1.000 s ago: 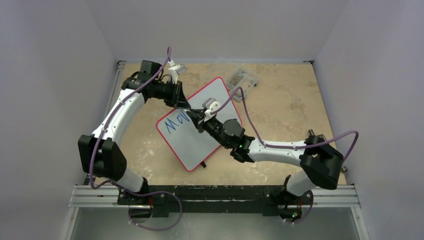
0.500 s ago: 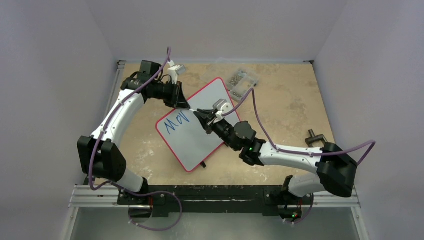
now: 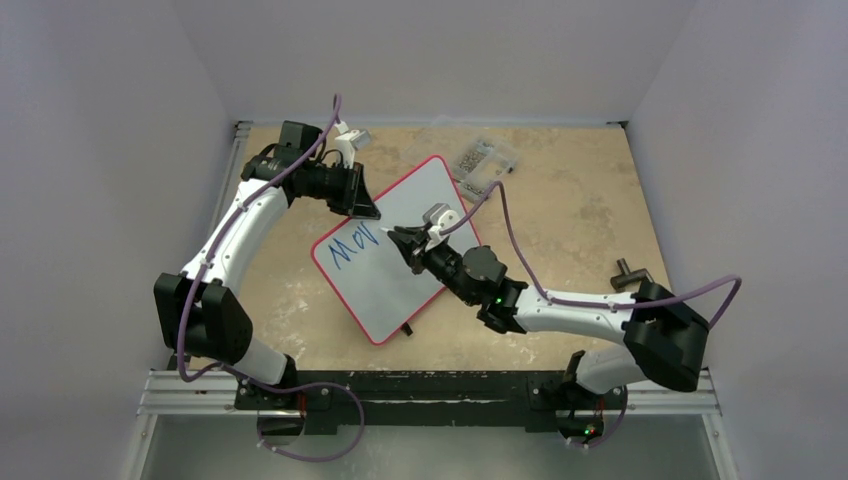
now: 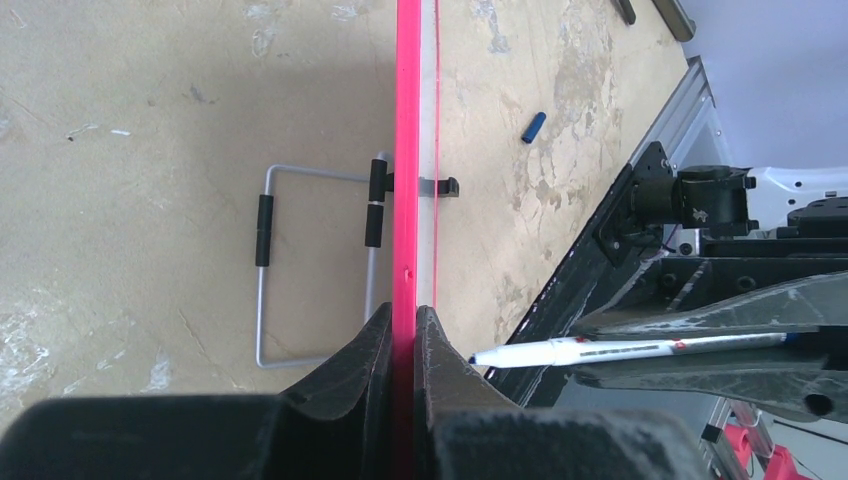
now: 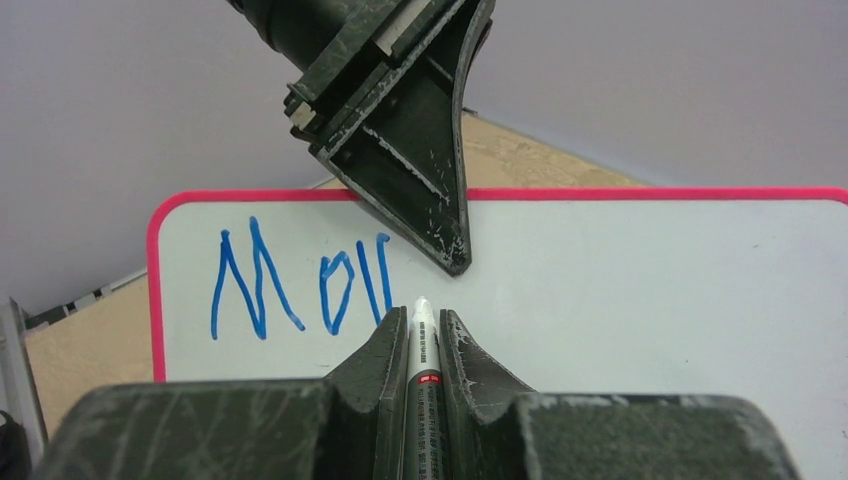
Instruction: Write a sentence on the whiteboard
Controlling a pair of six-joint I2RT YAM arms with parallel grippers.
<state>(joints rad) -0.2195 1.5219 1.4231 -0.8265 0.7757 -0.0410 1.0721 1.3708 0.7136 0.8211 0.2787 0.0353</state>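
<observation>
Both tools are clamped: my left gripper [image 4: 403, 320] on the red rim of the whiteboard [image 3: 400, 250], my right gripper [image 5: 422, 320] on a marker [image 5: 421, 350] whose tip sits just beside the blue sentence [image 3: 355, 243], over a mottled beige table [image 3: 560, 210] between pale walls [image 3: 440, 50].

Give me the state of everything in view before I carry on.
whiteboard: propped upright, top rim clamped.
left tool: shut on whiteboard rim.
right tool: shut on marker.
marker: uncapped, tip aimed at board, seemingly just short.
sentence: unfinished, few blue letters.
marker cap: off, lying on table.
box of screws: lid state unclear.
</observation>
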